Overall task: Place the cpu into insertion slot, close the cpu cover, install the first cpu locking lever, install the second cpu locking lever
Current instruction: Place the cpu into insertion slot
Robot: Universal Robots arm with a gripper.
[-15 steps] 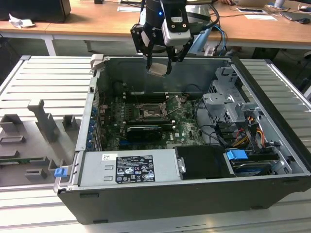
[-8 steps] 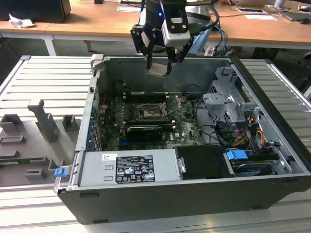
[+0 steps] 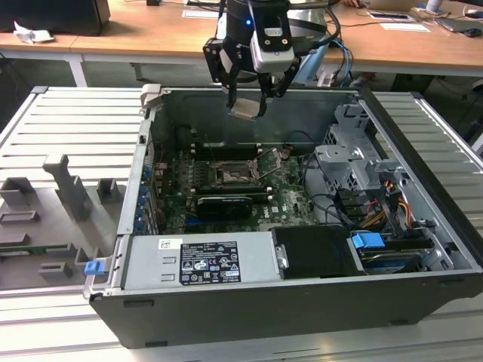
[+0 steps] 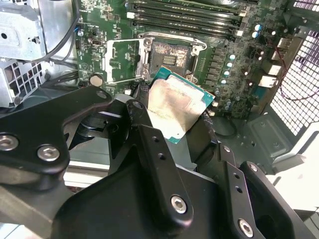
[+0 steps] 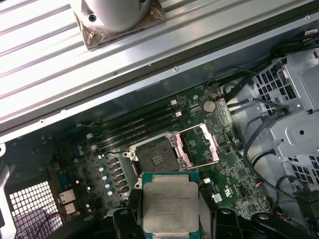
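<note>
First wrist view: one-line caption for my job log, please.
The tool holds the cpu above the empty insertion slot, with the cpu cover swung open beside it.

We took this for a robotics lab or test workshop. An open computer case (image 3: 226,317) lay on a ribbed aluminium bench (image 3: 75,128), its motherboard (image 3: 294,200) bare, beside grey moulded part holders (image 3: 69,185). A robot arm (image 3: 256,15) hung over it with the cpu (image 3: 245,111) in its jaws. Behind stood plain wooden desks (image 3: 151,38) strewn with papers (image 3: 200,13).
</note>
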